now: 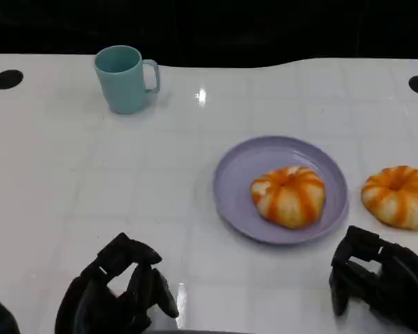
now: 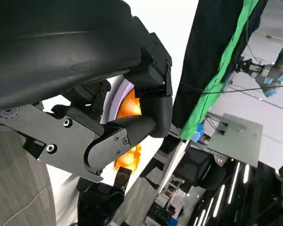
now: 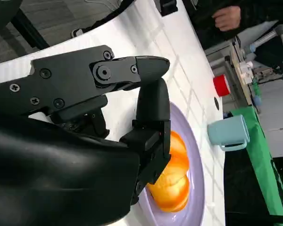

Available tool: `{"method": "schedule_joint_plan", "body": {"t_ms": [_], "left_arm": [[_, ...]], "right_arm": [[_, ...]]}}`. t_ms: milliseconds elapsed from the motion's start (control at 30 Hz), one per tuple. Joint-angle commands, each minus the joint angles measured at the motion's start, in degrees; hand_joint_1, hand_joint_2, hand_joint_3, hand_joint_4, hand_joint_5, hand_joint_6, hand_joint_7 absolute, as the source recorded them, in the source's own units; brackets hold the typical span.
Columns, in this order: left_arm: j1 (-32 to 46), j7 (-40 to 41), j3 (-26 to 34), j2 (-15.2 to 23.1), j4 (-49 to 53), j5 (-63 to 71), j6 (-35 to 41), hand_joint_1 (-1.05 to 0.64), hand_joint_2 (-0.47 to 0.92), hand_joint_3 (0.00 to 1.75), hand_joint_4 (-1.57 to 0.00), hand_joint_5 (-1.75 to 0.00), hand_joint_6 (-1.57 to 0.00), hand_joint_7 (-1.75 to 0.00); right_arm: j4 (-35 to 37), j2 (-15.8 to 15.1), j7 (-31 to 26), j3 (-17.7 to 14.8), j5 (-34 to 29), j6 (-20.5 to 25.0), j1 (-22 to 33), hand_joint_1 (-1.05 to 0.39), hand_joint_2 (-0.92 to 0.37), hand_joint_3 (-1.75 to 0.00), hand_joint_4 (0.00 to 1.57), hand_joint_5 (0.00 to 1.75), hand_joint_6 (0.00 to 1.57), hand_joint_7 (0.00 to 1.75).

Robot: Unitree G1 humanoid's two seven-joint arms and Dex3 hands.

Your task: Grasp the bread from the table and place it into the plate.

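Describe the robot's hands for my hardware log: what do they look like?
Both the left hand and right hand are black, with two jointed fingers each. Wrist views show a rounded glossy black shell and flat plates with visible screws.

My table [image 1: 70,181] is glossy white with a faint grid of pale tile lines and a black round spot [image 1: 8,78] near each far corner, and behind it everything goes black. On it I see a teal mug [image 1: 124,78], a lilac plate [image 1: 245,182] holding a bun [image 1: 288,195] striped orange and cream, and a second bun [image 1: 398,196] with the same orange and cream stripes. My left hand [image 1: 115,292] and right hand [image 1: 380,278] are both plain black, and my left wrist view catches a bright green cloth [image 2: 226,66].
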Motion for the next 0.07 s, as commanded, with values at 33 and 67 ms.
{"method": "schedule_joint_plan", "body": {"t_ms": [33,67], "left_arm": [[-0.72,-0.48,0.67,0.51,0.74,0.47,-0.26,-0.38,0.67,0.89,-0.78,-1.73,-0.68,-1.6],[-0.79,-0.67,0.77,0.48,0.95,0.39,-0.35,-0.38,0.65,0.91,-0.78,-1.73,-0.68,-1.61]], "right_arm": [[0.21,-1.11,-0.12,-0.17,-0.06,-0.84,-0.07,-0.59,-0.92,-0.22,0.73,1.73,0.67,1.5],[0.28,-1.15,-0.07,-0.12,-0.19,-1.08,-0.08,-0.59,-0.92,-0.22,0.73,1.73,0.67,1.5]]}}
